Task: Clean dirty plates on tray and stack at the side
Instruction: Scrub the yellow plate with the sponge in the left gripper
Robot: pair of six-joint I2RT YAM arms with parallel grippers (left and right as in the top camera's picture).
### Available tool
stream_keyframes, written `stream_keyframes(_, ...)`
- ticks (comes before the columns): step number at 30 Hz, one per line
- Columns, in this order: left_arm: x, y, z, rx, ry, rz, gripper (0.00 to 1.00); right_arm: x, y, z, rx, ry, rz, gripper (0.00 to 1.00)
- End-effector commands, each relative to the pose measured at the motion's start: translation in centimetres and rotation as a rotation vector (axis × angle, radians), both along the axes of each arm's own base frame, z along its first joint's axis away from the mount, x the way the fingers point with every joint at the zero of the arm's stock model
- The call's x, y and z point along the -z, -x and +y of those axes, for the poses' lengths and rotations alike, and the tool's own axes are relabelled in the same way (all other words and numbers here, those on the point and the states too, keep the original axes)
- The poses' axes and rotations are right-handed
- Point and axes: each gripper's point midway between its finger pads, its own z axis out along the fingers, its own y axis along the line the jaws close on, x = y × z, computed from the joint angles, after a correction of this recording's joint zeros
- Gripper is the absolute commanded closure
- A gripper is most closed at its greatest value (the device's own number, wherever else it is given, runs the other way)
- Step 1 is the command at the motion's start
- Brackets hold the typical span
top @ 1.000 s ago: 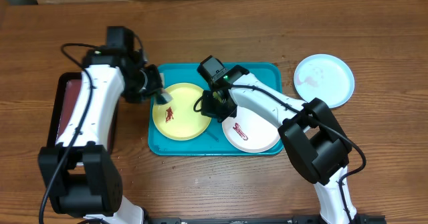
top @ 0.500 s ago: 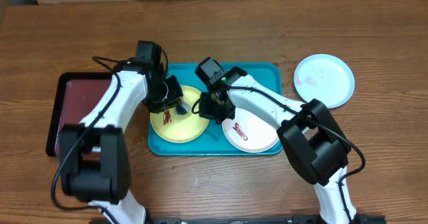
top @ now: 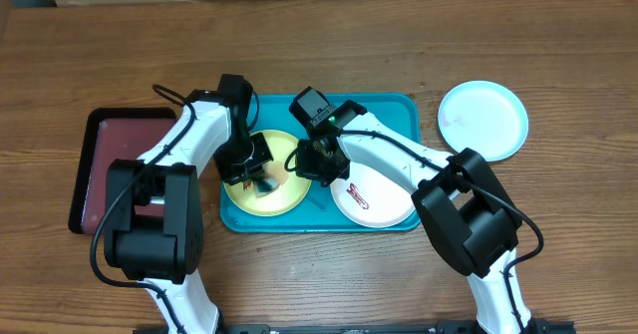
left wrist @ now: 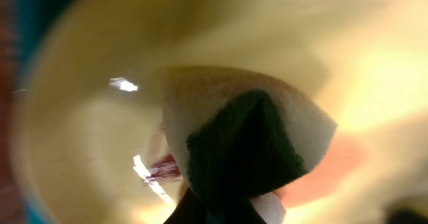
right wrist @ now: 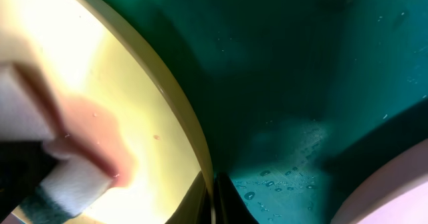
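**L arm now on the yellow-green plate; R jaws on its rim**

Since 1 s ago my L arm has moved down and in from above the left rim of the yellow-green plate [top: 289,186]. The sponge [top: 263,182] now sits on the plate's face, near the middle. My R arm has hardly shifted.

(a) L jaws: closed on the sponge. The L wrist view is blurred. It shows the sponge's pale face and dark green backing close against the plate, w/ a reddish smear [left wrist: 164,167] just beside it.

(b) R jaws: almost shut, pinching the plate's right rim, which runs btwn the two tips in the R wrist view. The sponge shows at that view's left edge.

(c) Plates: the yellow-green plate lies in the left half of the turquoise tray [top: 389,110]. The white plate [top: 384,206] lies in the right half, w/ a red mark [top: 359,196] on it. The light blue plate [top: 483,120] lies on the tabletop [top: 299,35], outside the tray and just right of it.

(d) The maroon tray sits on the tabletop, left of the turquoise tray.
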Motion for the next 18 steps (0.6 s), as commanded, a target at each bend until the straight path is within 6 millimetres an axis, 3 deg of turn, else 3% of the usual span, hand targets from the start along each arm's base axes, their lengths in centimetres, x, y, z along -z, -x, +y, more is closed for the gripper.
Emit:
stream_keyframes(1,1.1,2.1,6.7,-0.002,-0.303,0.091,0.96,-1.2,-0.7,0.1,0.010,-0.013,-0.035,0.96)
stream_keyframes(7,0.0,1.6,8.0,-0.050,-0.301,0.083,0.96,-1.2,-0.7,0.1,0.010,-0.013,-0.035,0.96)
stream_keyframes(13,-4.2,-0.8,8.0,-0.070,-0.282,-0.019,0.96,-1.2,-0.7,0.1,0.010,-0.013,-0.036,0.96)
stream_keyframes(18,-6.9,-3.5,3.5,0.094,-0.041,-0.177,0.96,-1.2,-0.9,0.1,0.012,-0.012,-0.044,0.96)
